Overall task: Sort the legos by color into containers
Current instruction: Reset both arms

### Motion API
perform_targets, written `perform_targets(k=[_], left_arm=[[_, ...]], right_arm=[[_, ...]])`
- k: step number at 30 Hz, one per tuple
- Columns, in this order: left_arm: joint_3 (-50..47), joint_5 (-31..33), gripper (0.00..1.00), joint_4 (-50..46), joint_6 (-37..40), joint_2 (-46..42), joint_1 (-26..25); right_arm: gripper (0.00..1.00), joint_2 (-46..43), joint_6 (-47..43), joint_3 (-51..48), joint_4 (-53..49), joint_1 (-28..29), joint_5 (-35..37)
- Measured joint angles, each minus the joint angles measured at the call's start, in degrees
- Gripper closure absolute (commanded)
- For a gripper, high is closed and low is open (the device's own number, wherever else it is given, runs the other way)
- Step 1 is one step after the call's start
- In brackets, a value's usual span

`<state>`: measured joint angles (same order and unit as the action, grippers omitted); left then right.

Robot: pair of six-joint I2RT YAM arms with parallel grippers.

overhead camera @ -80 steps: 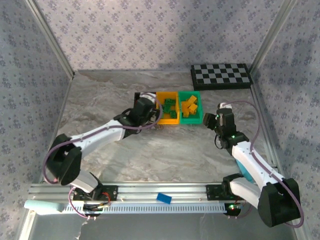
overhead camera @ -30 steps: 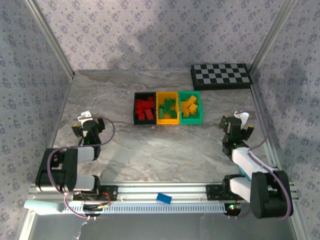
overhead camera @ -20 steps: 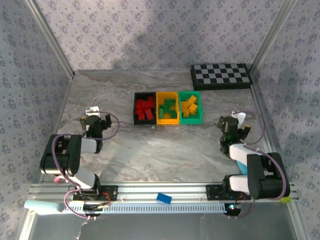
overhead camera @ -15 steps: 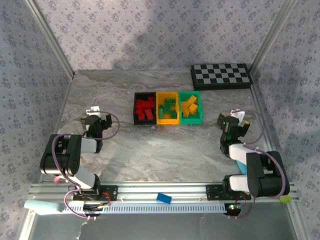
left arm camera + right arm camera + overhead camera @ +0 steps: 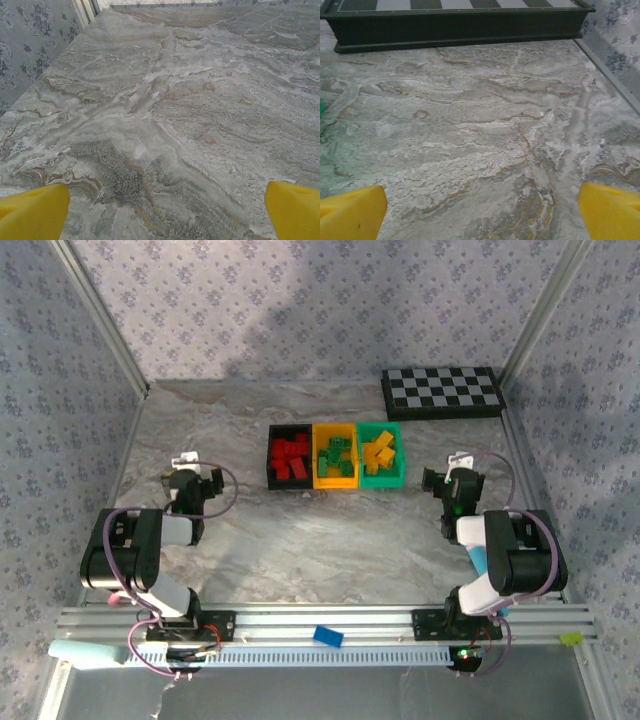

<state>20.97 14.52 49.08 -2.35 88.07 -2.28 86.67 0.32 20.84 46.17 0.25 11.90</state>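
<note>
Looking down from above, I see the red bricks [image 5: 289,455] lying in the black bin [image 5: 289,486]. The green bricks [image 5: 338,456] are in the orange bin [image 5: 336,484] beside it. The yellow bricks [image 5: 380,452] are in the green bin [image 5: 384,482] at the right end of the joined row, toward the back of the worktop [image 5: 300,540]. My left pincer [image 5: 190,485] sits low near the left side, fingers spread wide and holding nothing. My right pincer [image 5: 455,485] sits near the right side, equally wide and empty, facing the checkerboard [image 5: 455,30]. Both arms are folded near their bases. A blue brick [image 5: 327,637] rests on the front rail.
</note>
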Motion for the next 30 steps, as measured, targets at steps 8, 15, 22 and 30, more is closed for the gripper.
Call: perform_targets(k=[8, 15, 22, 30], left_arm=[[0.0, 0.0, 0.00, 0.0, 0.0, 0.0, 0.0], [0.0, 0.0, 0.00, 0.0, 0.0, 0.0, 0.0], [0.0, 0.0, 0.00, 0.0, 0.0, 0.0, 0.0], [0.0, 0.0, 0.00, 0.0, 0.0, 0.0, 0.0]], right_arm=[[0.00, 0.0, 0.0, 0.0, 0.0, -0.3, -2.1], [0.00, 0.0, 0.0, 0.0, 0.0, -0.3, -2.4], [0.00, 0.0, 0.0, 0.0, 0.0, -0.3, -2.4], [0.00, 0.0, -0.9, 0.6, -0.6, -1.7, -7.7]])
